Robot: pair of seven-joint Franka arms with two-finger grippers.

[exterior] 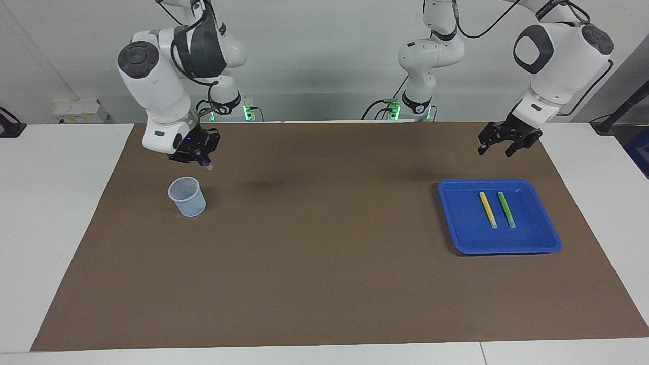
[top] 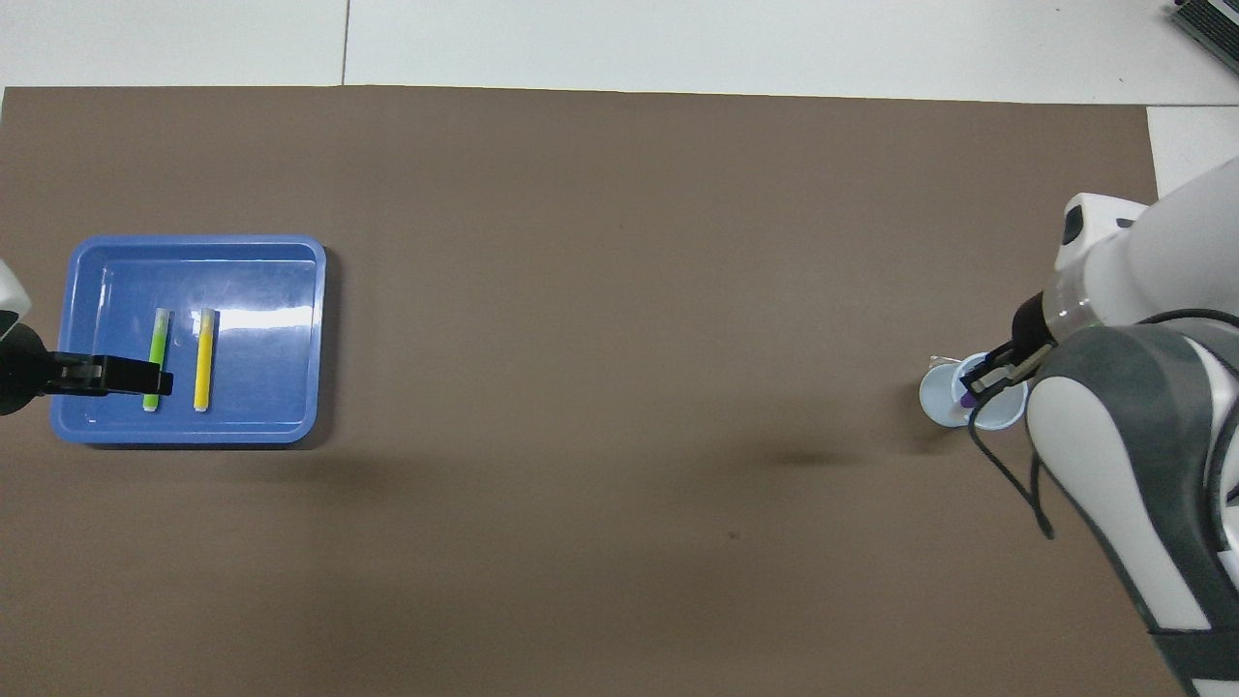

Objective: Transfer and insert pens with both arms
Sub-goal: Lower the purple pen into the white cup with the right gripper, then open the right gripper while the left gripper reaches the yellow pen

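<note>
My right gripper (exterior: pixel 199 156) is shut on the purple pen (exterior: pixel 207 163), which hangs tip-down just above the pale blue cup (exterior: pixel 187 196). In the overhead view the purple pen (top: pixel 966 398) shows over the cup's mouth (top: pixel 944 399), below the right gripper (top: pixel 997 373). The yellow pen (exterior: pixel 488 209) and the green pen (exterior: pixel 506 209) lie side by side in the blue tray (exterior: pixel 507 249). My left gripper (exterior: pixel 497 150) is open and empty, up in the air over the tray's robot-side edge. In the overhead view the left gripper (top: pixel 160 380) covers the green pen's (top: pixel 156 348) lower middle, beside the yellow pen (top: pixel 203 358).
A brown mat (exterior: pixel 324 263) covers the white table. The tray (top: pixel 194 434) is at the left arm's end, the cup at the right arm's end. A white power box (exterior: pixel 81 110) sits off the mat near the right arm's base.
</note>
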